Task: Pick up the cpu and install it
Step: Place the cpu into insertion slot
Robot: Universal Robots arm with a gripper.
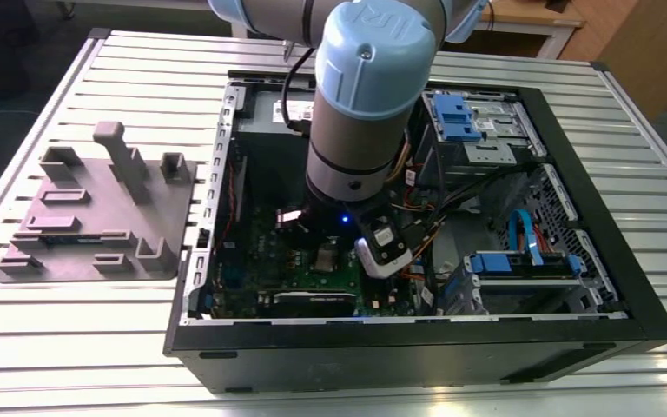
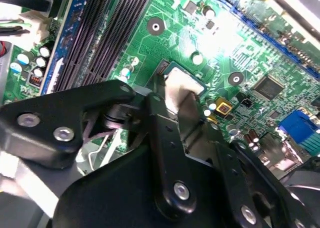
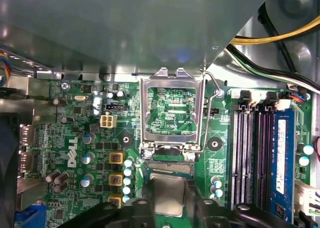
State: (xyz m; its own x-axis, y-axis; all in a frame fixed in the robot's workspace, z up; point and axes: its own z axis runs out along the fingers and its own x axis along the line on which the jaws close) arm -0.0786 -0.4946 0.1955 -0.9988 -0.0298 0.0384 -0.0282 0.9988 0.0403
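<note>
I see the gripper (image 3: 169,205) closed narrow on the cpu (image 3: 169,190), low inside the open computer case (image 1: 426,352), right at the motherboard (image 3: 75,138) socket (image 3: 170,166). The case sits on a slatted metal table (image 1: 79,347). Grey holder tray (image 1: 102,213) toward the exterior view's left, wooden furniture (image 1: 641,43) behind.

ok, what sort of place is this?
Likely a robotics lab bench: an open PC case on a slatted metal table, a grey holder tray beside it, the hand holding the cpu over the motherboard.
</note>
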